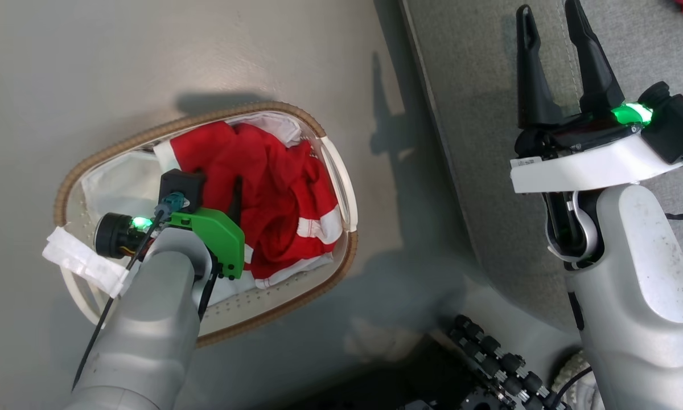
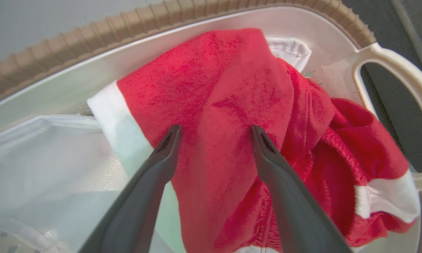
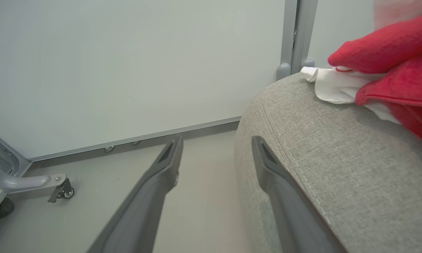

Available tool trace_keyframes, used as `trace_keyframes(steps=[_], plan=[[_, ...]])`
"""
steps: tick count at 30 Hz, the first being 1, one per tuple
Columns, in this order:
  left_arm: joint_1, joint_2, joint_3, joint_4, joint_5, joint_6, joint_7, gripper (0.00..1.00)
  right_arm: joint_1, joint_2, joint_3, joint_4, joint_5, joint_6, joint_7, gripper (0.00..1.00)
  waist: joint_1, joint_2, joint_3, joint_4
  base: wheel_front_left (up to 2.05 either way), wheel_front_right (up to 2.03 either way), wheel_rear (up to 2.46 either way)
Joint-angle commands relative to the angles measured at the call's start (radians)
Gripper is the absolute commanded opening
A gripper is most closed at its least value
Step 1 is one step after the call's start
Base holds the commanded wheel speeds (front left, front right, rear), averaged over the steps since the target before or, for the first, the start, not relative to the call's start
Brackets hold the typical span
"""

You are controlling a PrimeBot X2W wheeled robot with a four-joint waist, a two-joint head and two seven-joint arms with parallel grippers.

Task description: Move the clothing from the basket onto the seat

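1. Clothing, red with white bands, lies bunched in the basket.
2. Left gripper hangs right over it, fingers spread wide, nothing held.
3. Right gripper is wide and empty at the seat edge.
4. Another red garment lies on the seat.

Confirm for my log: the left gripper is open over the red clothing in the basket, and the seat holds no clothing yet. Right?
No: the right wrist view shows a red garment on the seat. The left gripper is indeed open over clothing in the basket.
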Motion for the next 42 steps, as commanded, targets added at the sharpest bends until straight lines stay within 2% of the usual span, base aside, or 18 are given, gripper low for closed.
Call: trace_keyframes(steps=[1, 9, 11, 12, 13, 14, 20, 27, 39, 42], plan=[[-0.03, 0.011, -0.006, 0.028, 0.005, -0.004, 0.003, 1.0, -0.015, -0.001, 0.004, -0.012, 0.009, -0.001, 0.0, 1.0, -0.0002, -0.0001, 0.047, -0.032, 0.0, 0.0, 0.0], [-0.086, 0.015, -0.026, 0.115, -0.005, -0.005, 0.026, 1.0, -0.037, -0.001, 0.018, -0.061, 0.018, -0.001, 0.0, 1.0, -0.0002, -0.0001, 0.089, -0.044, 0.0, 0.0, 0.0], [-0.09, 0.014, -0.031, 0.124, -0.009, -0.005, 0.042, 0.91, -0.038, -0.001, 0.02, -0.068, 0.017, -0.001, 0.0, 1.0, -0.0002, -0.0001, 0.093, -0.043, 0.0, 0.0, 0.0], [-0.09, 0.013, -0.035, 0.127, -0.011, -0.005, 0.051, 0.74, -0.039, -0.001, 0.021, -0.07, 0.017, -0.001, 0.0, 1.0, -0.0002, -0.0001, 0.094, -0.043, 0.0, 0.0, 0.0], [-0.091, 0.013, -0.04, 0.131, -0.012, -0.005, 0.059, 0.45, -0.041, -0.001, 0.022, -0.073, 0.016, -0.001, 0.0, 1.0, -0.0002, -0.0001, 0.095, -0.042, 0.0, 0.0, 0.0], [-0.091, 0.012, -0.045, 0.132, -0.013, -0.005, 0.063, 0.02, -0.044, -0.001, 0.023, -0.075, 0.016, -0.001, 0.0, 1.0, -0.0002, -0.0001, 0.095, -0.042, 0.0, 0.0, 0.0], [-0.06, 0.007, -0.073, 0.137, -0.04, -0.005, 0.065, 0.0, -0.048, -0.001, 0.034, -0.063, 0.012, -0.001, 0.0, 1.0, -0.0002, -0.0001, 0.058, -0.032, 0.0, 0.0, 0.0], [0.018, 0.001, -0.119, 0.105, -0.108, -0.005, 0.028, 0.0, -0.017, -0.002, 0.052, -0.022, -0.007, -0.001, 0.0, 1.0, -0.0002, -0.0001, -0.06, -0.009, 0.0, 0.0, 0.0], [0.187, 0.0, -0.242, -0.074, -0.318, -0.006, -0.001, 0.0, 0.099, -0.003, 0.035, 0.066, -0.083, -0.001, 0.0, 1.0, -0.0002, -0.0001, -0.308, 0.096, 0.0, 0.0, 0.0], [0.215, 0.0, -0.219, -0.131, -0.342, -0.005, -0.001, 0.0, 0.136, -0.002, 0.035, 0.088, -0.094, -0.001, 0.0, 1.0, -0.0002, -0.0001, -0.368, 0.122, 0.0, 0.0, 0.0]])
